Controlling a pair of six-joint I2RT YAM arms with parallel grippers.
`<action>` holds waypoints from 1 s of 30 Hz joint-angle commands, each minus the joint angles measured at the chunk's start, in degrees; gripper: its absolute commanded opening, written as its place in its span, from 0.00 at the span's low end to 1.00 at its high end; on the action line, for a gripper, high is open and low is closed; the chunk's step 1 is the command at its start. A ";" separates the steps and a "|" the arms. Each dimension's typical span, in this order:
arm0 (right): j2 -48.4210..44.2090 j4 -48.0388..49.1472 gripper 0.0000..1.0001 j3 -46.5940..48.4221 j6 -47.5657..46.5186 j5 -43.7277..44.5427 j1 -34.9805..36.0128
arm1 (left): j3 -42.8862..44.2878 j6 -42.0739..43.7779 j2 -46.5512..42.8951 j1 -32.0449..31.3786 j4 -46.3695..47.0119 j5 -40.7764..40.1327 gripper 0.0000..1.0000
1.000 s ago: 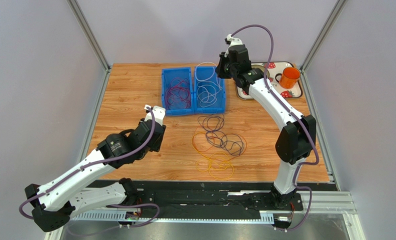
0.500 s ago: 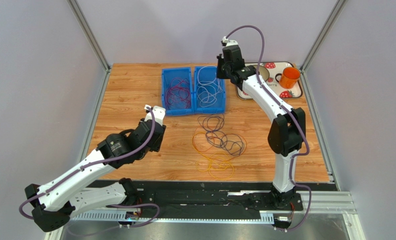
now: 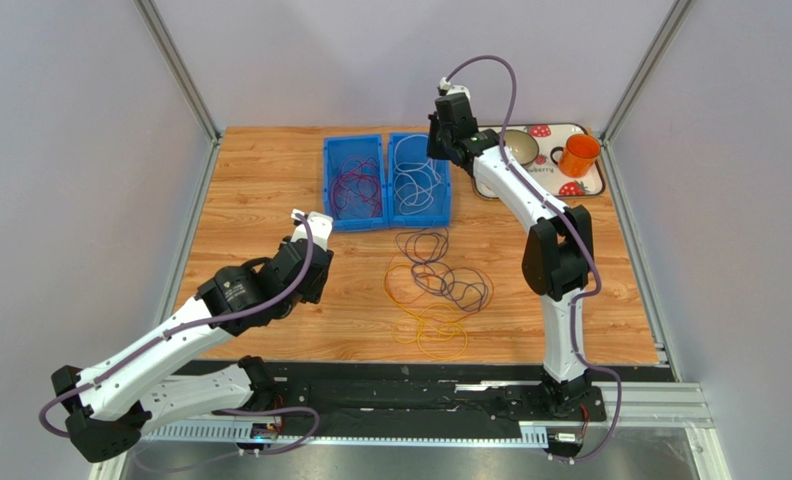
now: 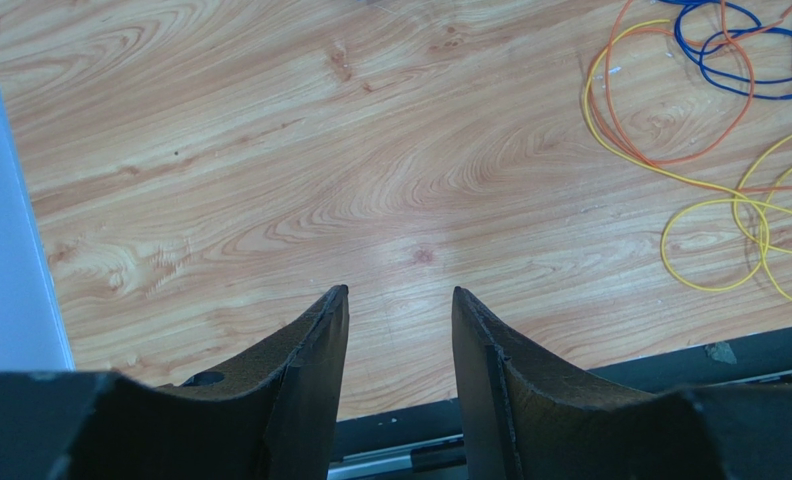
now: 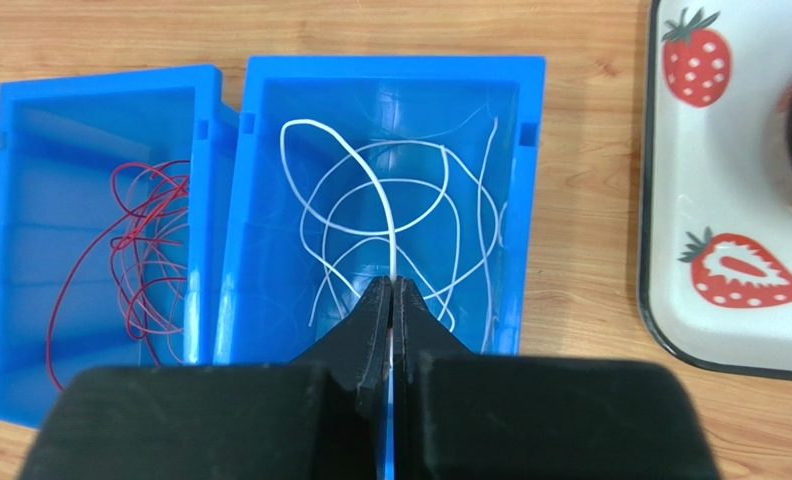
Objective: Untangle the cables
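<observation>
About half the sorting looks done. At the left, the left gripper hangs above bare worktop with its jaws moderately apart, holding and touching nothing. Further right, at the far side, two blue bins sit side by side. The left bin holds the red cable alone in loose loops, and the right bin holds the white cable alone. Nearer, in the middle of the worktop, the dark purple-blue cable lies looped over the yellow-orange cables, so this knot is what remains to separate. The right gripper is poised over the right bin, jaws pressed together with a strand of the white cable running up between them; I judge it to be pinching that strand, with the rest of the cable lying in the bin.
</observation>
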 commanded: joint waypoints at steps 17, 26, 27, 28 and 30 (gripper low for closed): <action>4.94 1.09 0.13 1.67 1.41 -4.53 0.98 | 0.03 0.76 0.90 -0.14 0.59 -1.17 0.51; -3.93 -0.76 0.66 -0.08 -0.35 -3.57 2.91 | 0.03 0.68 0.63 -0.14 0.68 -1.17 0.51; -4.90 -0.76 0.66 -0.70 -0.26 -3.39 3.09 | 0.03 0.67 0.55 -0.14 0.59 -1.08 0.51; -7.17 -0.76 0.66 -1.57 0.00 -3.39 3.18 | 0.03 0.67 0.55 -0.14 0.59 -1.17 0.51; -9.64 0.03 0.65 -5.34 0.44 -3.65 3.35 | -0.05 0.59 0.37 -0.14 0.50 -1.08 0.51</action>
